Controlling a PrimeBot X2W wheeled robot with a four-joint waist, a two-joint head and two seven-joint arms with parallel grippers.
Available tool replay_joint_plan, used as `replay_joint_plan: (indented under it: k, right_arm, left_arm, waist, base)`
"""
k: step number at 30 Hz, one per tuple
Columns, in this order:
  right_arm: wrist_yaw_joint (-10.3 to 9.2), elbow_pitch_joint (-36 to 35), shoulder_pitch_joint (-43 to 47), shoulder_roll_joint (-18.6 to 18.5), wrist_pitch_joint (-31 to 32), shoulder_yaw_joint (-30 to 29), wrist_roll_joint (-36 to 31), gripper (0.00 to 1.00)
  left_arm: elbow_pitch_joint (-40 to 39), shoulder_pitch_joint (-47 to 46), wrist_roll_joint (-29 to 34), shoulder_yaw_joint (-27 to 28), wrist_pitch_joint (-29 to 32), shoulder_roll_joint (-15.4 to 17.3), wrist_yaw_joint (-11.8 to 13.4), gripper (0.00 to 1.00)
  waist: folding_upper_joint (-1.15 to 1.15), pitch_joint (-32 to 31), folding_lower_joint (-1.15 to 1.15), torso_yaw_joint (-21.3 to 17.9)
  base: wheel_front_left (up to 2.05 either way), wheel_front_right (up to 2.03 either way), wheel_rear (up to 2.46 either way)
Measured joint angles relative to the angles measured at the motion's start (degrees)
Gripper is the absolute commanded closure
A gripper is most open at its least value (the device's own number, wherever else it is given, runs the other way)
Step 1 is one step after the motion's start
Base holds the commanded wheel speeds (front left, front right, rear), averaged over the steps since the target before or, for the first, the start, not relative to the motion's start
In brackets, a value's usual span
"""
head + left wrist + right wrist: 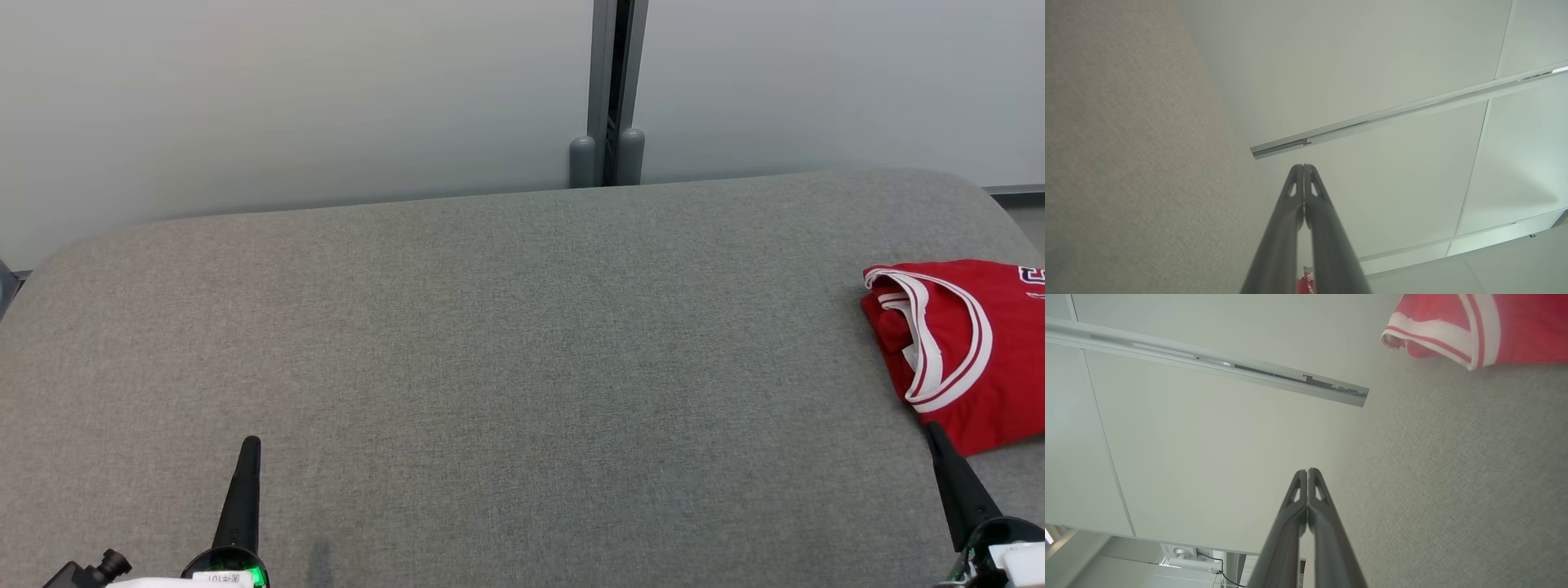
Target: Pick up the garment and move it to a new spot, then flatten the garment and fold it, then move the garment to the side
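- Grey fabric tabletop [490, 343], pale wall panels [286, 98] behind
- One red garment [971, 351] at its right edge
- Two grippers, left gripper [251, 445] and right gripper [932, 429], jaws clenched empty

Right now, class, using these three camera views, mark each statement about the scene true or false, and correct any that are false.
1. The red garment lies folded at the right end of the grey surface. True.
2. The left claw is shut on the garment. False: it is shut on nothing and sits at the lower left of the head view, well apart from the garment.
3. The right claw is wide open. False: its two fingers are pressed together.
4. The garment has white trim. True.
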Motion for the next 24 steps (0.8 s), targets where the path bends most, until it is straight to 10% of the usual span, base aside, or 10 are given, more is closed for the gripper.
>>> replay_joint_plan:
  k: [24]
  right_arm:
    - [0.0,0.6,-0.02,0.23,1.83,-1.43,9.46,1.0]
  left_arm:
    - [-0.21,0.35,-8.96,0.89,0.76,-1.26,-1.54,1.0]
  waist:
    - [0.0,-0.04,0.0,-0.25]
  base:
    - [0.0,0.0,0.0]
